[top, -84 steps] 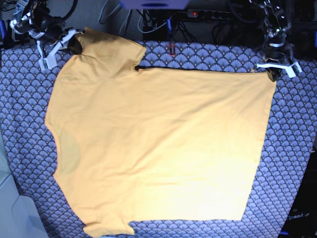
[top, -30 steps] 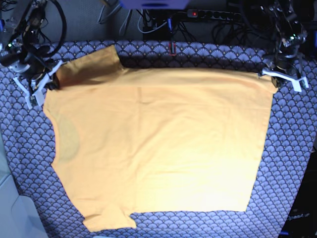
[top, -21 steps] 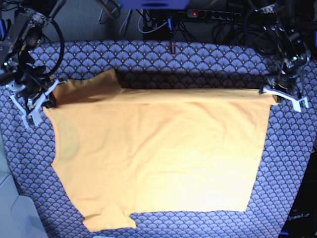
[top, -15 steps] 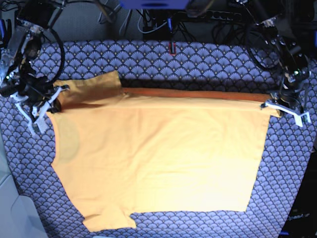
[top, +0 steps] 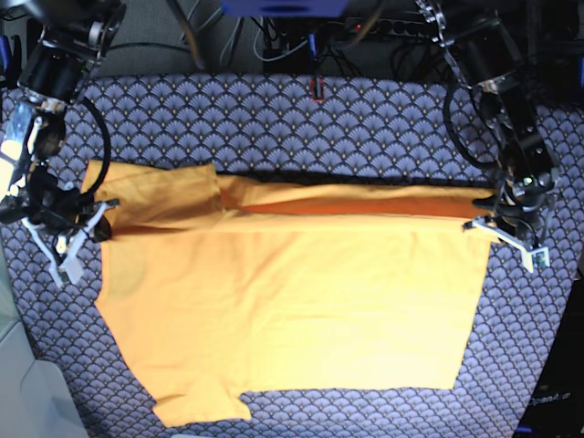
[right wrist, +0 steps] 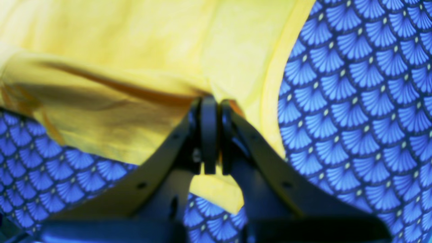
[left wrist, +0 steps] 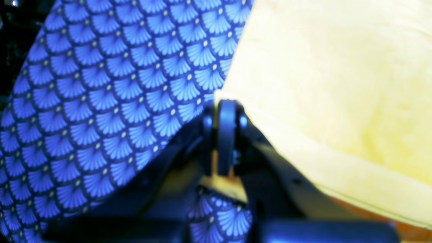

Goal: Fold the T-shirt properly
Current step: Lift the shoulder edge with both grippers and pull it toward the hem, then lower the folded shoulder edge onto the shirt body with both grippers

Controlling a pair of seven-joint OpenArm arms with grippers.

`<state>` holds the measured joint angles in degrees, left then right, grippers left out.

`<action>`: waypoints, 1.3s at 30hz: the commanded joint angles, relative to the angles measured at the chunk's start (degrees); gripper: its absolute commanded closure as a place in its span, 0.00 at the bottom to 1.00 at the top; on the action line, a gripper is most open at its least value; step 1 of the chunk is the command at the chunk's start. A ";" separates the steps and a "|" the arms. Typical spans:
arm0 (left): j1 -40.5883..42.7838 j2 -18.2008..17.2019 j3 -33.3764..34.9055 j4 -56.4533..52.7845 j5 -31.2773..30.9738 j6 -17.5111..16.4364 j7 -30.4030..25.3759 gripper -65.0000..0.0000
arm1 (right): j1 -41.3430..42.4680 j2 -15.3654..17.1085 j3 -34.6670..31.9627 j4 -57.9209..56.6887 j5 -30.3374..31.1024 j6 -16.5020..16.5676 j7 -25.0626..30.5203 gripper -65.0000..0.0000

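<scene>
The yellow-orange T-shirt (top: 292, 301) lies flat on the blue-grey scale-patterned cloth (top: 274, 128), neck to the left and hem to the right. Its far edge is lifted and folded toward the front, and a darker orange strip of underside (top: 365, 207) shows. My left gripper (top: 490, 222) is shut on the far hem corner; in the left wrist view (left wrist: 225, 108) the fabric (left wrist: 337, 84) is pinched between the closed fingers. My right gripper (top: 94, 222) is shut on the shoulder by the far sleeve; in the right wrist view (right wrist: 210, 104) the fabric (right wrist: 135, 40) bunches at the fingers.
Cables and a power strip (top: 383, 26) lie behind the table's far edge. A small red-and-black object (top: 317, 88) sits at the back middle of the cloth. A pale surface (top: 18, 383) borders the lower left corner.
Both grippers have carried the shirt's far edge steadily toward the front. The far sleeve and edge have lifted and folded over, exposing the darker underside strip.
</scene>
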<state>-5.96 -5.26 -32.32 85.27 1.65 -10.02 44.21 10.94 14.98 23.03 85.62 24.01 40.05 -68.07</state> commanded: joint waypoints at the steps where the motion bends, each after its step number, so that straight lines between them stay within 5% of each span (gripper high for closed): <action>1: -1.56 -1.47 -0.08 0.48 -0.20 0.31 -2.23 1.00 | 1.59 1.41 -0.48 0.31 0.30 -0.05 1.66 1.00; 14: -6.92 -3.31 5.19 -4.00 0.06 0.31 -4.25 1.00 | 2.20 3.08 -8.13 -5.58 0.30 -0.05 9.57 1.00; 28: -8.95 -3.67 5.55 -8.40 0.06 0.40 -7.50 1.00 | 8.80 5.63 -8.39 -10.86 0.30 -0.05 9.57 1.00; 39: -11.93 -4.11 5.55 -10.24 0.15 0.40 -8.47 1.00 | 11.52 3.08 -8.39 -13.67 -9.81 -0.05 12.12 1.00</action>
<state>-16.60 -8.32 -26.59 74.17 1.87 -9.93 36.80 20.49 16.97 14.33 71.00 14.00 40.05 -57.17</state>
